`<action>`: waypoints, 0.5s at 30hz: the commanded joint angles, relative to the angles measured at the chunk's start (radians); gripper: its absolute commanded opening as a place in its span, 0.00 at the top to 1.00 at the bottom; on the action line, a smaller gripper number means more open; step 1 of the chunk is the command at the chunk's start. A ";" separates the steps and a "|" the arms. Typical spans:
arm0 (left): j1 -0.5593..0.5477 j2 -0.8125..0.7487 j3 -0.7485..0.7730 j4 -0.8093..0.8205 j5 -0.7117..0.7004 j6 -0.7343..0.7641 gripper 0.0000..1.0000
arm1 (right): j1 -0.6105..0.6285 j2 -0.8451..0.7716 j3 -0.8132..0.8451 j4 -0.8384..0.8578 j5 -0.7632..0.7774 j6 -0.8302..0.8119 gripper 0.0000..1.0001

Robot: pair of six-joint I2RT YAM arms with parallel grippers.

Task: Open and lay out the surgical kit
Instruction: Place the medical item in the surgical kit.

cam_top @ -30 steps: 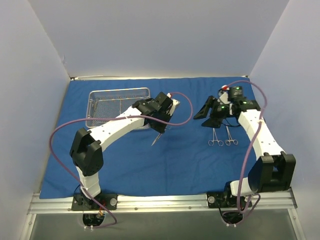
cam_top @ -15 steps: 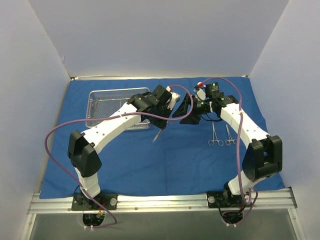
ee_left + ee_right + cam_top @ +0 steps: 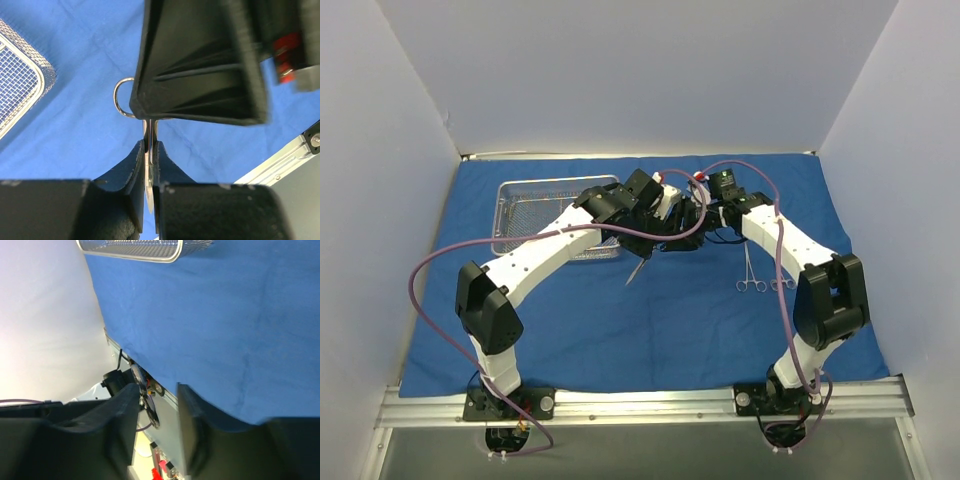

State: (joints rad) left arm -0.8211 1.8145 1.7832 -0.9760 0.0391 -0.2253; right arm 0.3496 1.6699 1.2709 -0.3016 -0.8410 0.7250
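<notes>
1. Hidden or unclear:
   - From overhead, the left arm (image 3: 535, 258) crosses the near right corner of the tray (image 3: 532, 218).
   - The two end effectors meet over the middle of the cloth (image 3: 650, 335), so their fingers cannot be told apart there.
   - In the left wrist view, the black body of the right end effector (image 3: 156, 390) covers the upper part of the held instrument (image 3: 148, 172). Only one ring handle (image 3: 115, 98) shows.
   - In the right wrist view, a small dark ring shape sits in the gap between the fingers. It is too blurred to identify.

2. Kit condition:
   - The blue cloth lies spread flat over the worktop.
   - The silver wire-mesh tray rests on the cloth at far left.
   - The left end effector (image 3: 148, 155) is clenched on the thin silver held instrument, whose tip points down toward the near side.
   - The right end effector's fingers are closing, still slightly apart.
   - Two more ring-handled instruments (image 3: 752, 272) (image 3: 780, 272) lie side by side on the cloth to the right, handles toward the near edge.

3. Edges and room:
   - White walls (image 3: 380, 200) border the cloth on the left, far and right sides.
   - A metal rail (image 3: 640, 405) runs along the near edge.
   - Bare cloth extends between the arms' bases.
</notes>
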 commanded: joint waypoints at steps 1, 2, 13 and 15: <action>0.002 -0.047 0.059 -0.004 0.016 -0.003 0.98 | 0.015 0.016 0.036 0.048 -0.049 0.033 0.68; 0.002 -0.047 0.059 -0.004 0.016 -0.003 0.98 | 0.017 0.017 0.028 0.071 -0.078 0.048 0.72; 0.134 -0.177 -0.026 0.005 0.273 -0.039 0.57 | 0.006 -0.035 -0.010 0.177 -0.181 0.054 1.00; 0.174 -0.239 -0.106 0.078 0.420 -0.040 0.52 | 0.006 -0.044 -0.025 0.205 -0.207 0.053 1.00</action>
State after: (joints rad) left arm -0.7055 1.7161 1.7432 -0.9775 0.2321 -0.2485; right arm 0.3607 1.6913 1.2625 -0.1509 -0.9611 0.7902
